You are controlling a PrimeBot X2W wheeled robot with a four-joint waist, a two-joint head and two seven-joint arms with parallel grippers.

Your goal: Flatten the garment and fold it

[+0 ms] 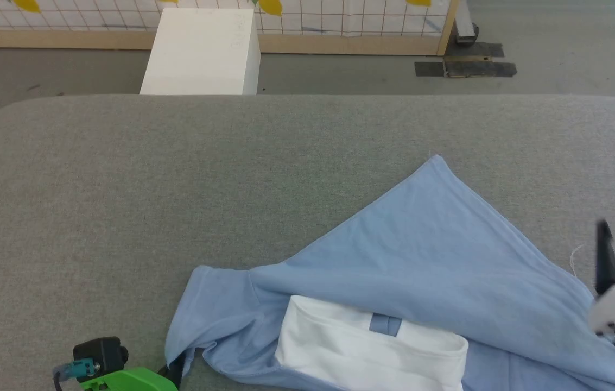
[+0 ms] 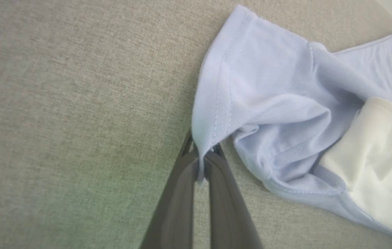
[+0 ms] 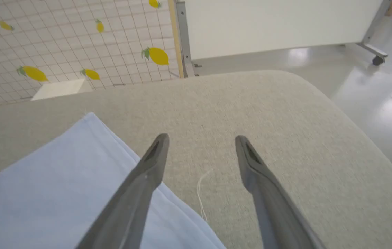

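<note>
Left tool: two dark fingers clenched on the sleeve hem of the garment. The stitched edge is pinched between the tips and the grip looks thin, right at the hem.

Right tool: jaws spread wide, nothing between them. It hovers above the garment's right-hand edge, with its left finger over blue cloth and its right finger over bare surface. A loose thread lies on the surface below the gap.

Garment: a light blue T-shirt on the near right part of the surface, doubled over itself. One corner points toward the far side. White inner fabric is turned up near the front edge, and the sleeve is bunched at the left.

Step in hand, as judged: flattening, not yet folding. The right tool wants a firm hold on the blue edge beneath it, taking one layer only. Then the two tools draw apart low and slowly, so the thin left grip does not slip off the hem.

Room: the surface is broad and bare to the left and toward the far side. Spread that way. The rounded right corner of the surface lies near the right tool, with floor beyond, so pulling far to the right risks cloth hanging over. The white box stands on the floor past the far edge, well apart.
</note>
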